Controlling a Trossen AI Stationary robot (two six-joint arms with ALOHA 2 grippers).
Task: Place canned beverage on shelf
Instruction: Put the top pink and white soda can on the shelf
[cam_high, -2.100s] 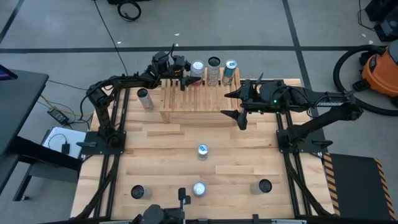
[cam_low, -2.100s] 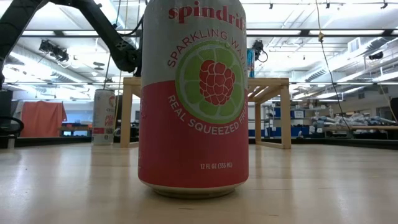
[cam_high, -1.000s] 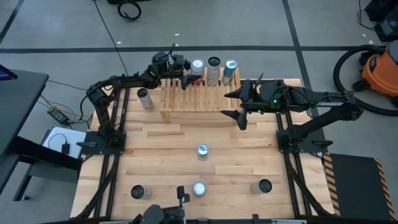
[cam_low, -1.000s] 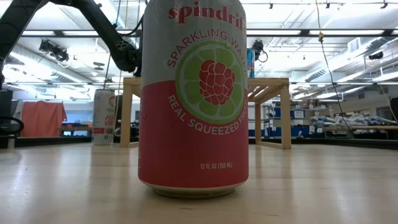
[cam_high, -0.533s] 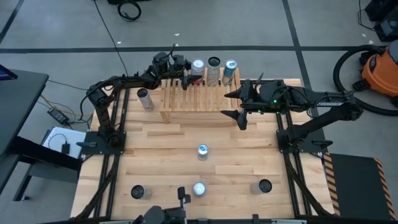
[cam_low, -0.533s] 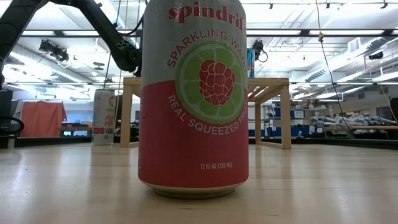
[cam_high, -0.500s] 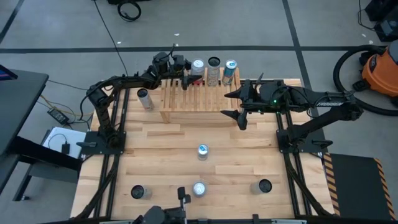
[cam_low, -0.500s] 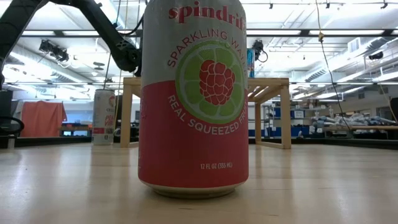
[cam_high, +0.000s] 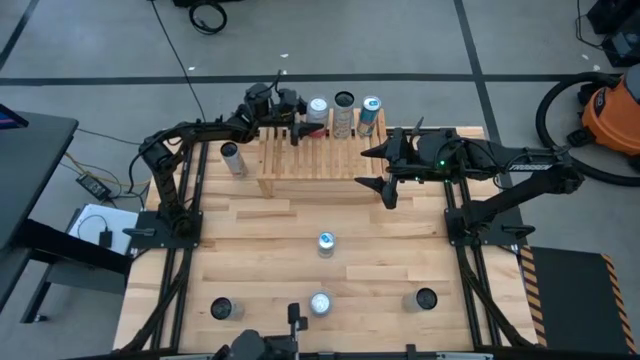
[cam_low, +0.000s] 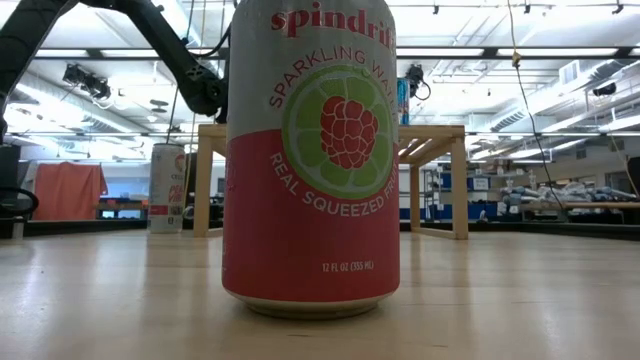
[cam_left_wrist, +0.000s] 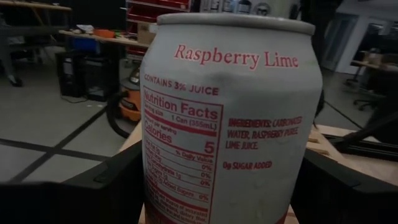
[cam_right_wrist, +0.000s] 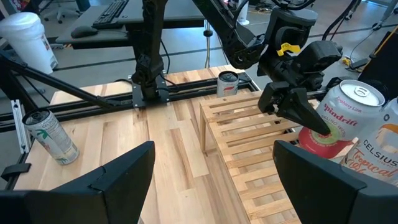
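A white-and-red Spindrift can (cam_left_wrist: 227, 118) stands upright at the middle of the far edge of the pale wooden shelf (cam_high: 320, 155), its base at the slatted top. My left gripper (cam_high: 308, 120) is shut on it and reaches in from the table's left. Two more cans (cam_high: 344, 102) (cam_high: 371, 106) stand beside it along the shelf's far edge. My right gripper (cam_high: 379, 170) hangs open over the shelf's right end and holds nothing. My left gripper pinches the can's lower wall (cam_left_wrist: 149, 186) between its two fingers, one on each side. The fingers (cam_right_wrist: 303, 115) lie level and come from the table's left. The can stands upright with its base at the slats (cam_right_wrist: 314, 146). Whether it rests there or hangs just clear cannot be told.
A silver can (cam_high: 232, 158) stands on the table left of the shelf. One can (cam_high: 326, 242) stands mid-table and three (cam_high: 221, 309) (cam_high: 320, 303) (cam_high: 426, 299) along the near edge. The middle one (cam_low: 310, 160) fills the low view. Bare wood lies between the shelf and the mid-table can.
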